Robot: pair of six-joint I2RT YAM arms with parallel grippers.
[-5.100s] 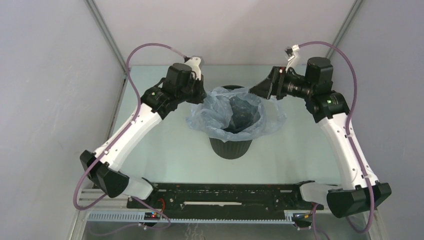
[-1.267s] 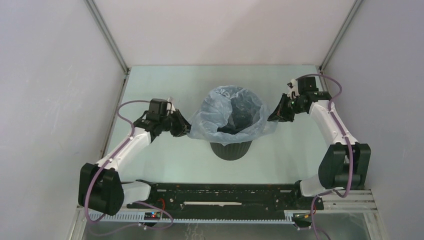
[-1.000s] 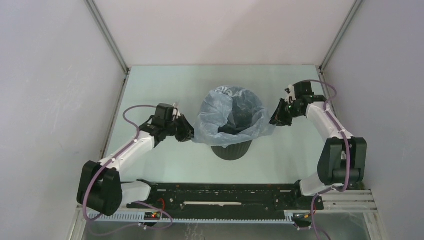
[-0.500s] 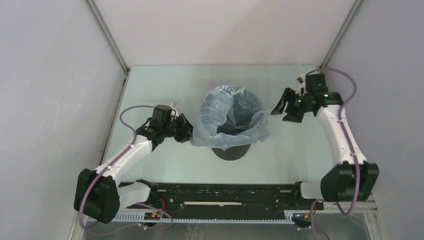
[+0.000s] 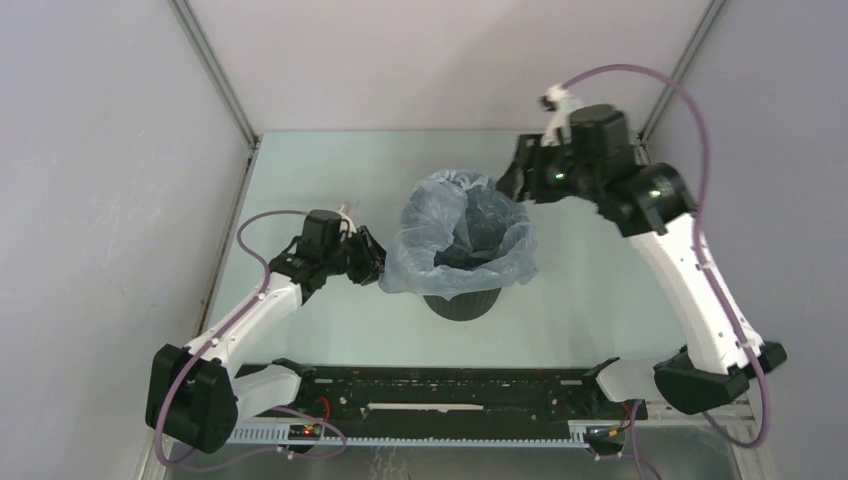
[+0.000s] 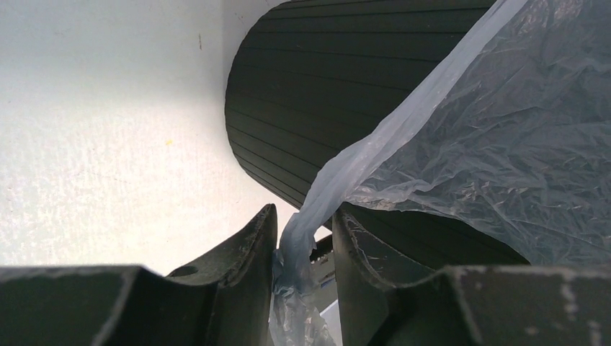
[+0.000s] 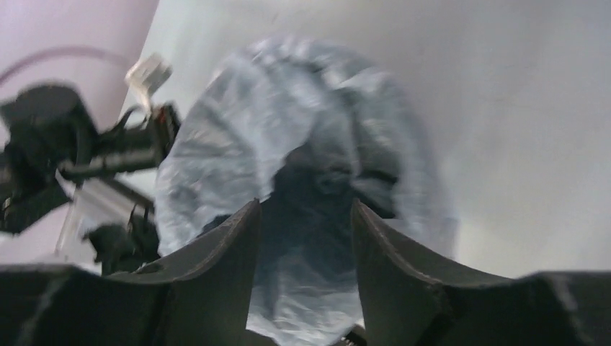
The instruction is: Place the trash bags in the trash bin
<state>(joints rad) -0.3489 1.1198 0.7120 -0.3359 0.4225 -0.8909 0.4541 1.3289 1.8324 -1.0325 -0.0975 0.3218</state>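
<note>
The thin, translucent pale blue plastic film bag (image 5: 436, 222) sits in the black round ribbed plastic bin (image 5: 462, 302) at the middle of the pale bench (image 5: 330, 170). Its body is sunk into the dark well. Its mouth is turned out over the rim and hangs as a crumpled skirt round the upper wall, so only the tapering lower part of the bin shows from above. The left gripper (image 5: 374, 263) lies low beside the bin's left side. In its wrist view, a twisted strand of the skirt runs down between its jaws, which stand slightly apart. The film lies against one finger (image 6: 252, 267), with daylight between it and the other, so it looks slack rather than pinched. The right gripper (image 5: 517, 181) is raised above the far right of the bin with its jaws apart and nothing between them. Its blurred wrist view looks down on the bag's open mouth. By my reading, the lining is largely done and the step in hand is keeping the left gripper at the hem while the right arm moves to push the film down. The next move probably calls for the left jaws to stay at the strand and close on it, so the light film is not dragged off the rim. The right arm is well placed to come down and press the loose liner deeper or smooth its far edge. The film clings and snags easily, so slow, clean withdrawals seem wise.
</note>
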